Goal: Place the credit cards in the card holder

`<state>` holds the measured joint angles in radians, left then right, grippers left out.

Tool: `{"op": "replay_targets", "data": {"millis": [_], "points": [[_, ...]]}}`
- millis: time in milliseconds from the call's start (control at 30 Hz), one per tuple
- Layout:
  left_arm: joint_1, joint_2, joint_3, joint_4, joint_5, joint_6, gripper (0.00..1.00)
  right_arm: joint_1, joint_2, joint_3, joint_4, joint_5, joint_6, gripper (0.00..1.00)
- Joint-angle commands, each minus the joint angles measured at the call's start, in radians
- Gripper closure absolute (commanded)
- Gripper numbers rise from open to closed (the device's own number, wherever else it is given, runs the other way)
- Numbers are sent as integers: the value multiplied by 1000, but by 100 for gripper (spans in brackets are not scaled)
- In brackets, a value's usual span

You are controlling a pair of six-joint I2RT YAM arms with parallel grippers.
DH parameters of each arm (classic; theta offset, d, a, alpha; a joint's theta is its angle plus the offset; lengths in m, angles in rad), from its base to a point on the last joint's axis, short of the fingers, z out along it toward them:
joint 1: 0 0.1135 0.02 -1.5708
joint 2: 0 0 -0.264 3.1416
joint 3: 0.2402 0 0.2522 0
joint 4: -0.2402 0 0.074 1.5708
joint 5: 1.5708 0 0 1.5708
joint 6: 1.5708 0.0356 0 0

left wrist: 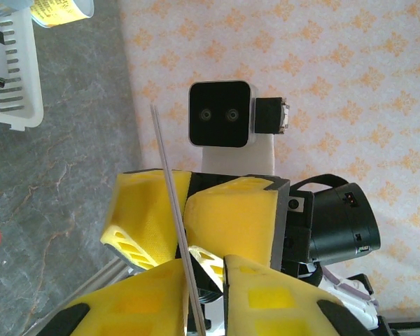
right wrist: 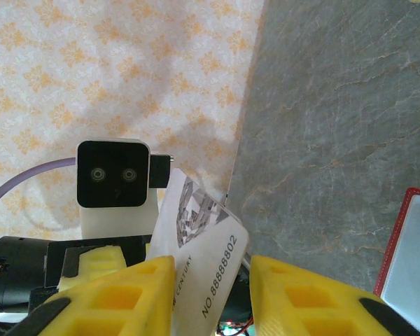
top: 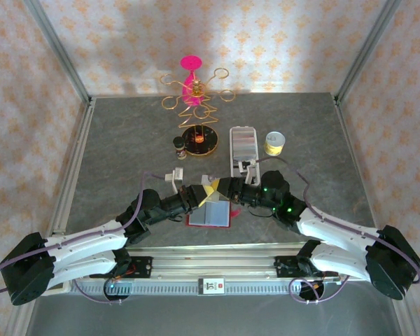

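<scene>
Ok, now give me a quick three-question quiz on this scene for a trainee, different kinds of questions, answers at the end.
1. Pick one. The red card holder lies: A) open on the table, close to where the left gripper and right gripper meet; B) shut inside the white tray; C) beside the pink stand.
2. True or false: the yellow cup stands left of the white tray.
3. Fill in: in the right wrist view, the number printed on the card between the yellow fingers ends in ___.
Key: 1 A. 2 False: the cup stands right of the tray. 3 02.
</scene>
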<state>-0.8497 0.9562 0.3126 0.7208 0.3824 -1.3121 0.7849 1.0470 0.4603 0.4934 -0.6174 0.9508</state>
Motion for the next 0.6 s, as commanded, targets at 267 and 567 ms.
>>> {"op": "replay_targets", "data": {"millis": [267,567], "points": [[3,-8,-15,12,15,9,90,8,-35,45,25,1,-21,58],[3,-14,-26,35,32,11,89,11,-27,76,-29,15,-51,58]]}}
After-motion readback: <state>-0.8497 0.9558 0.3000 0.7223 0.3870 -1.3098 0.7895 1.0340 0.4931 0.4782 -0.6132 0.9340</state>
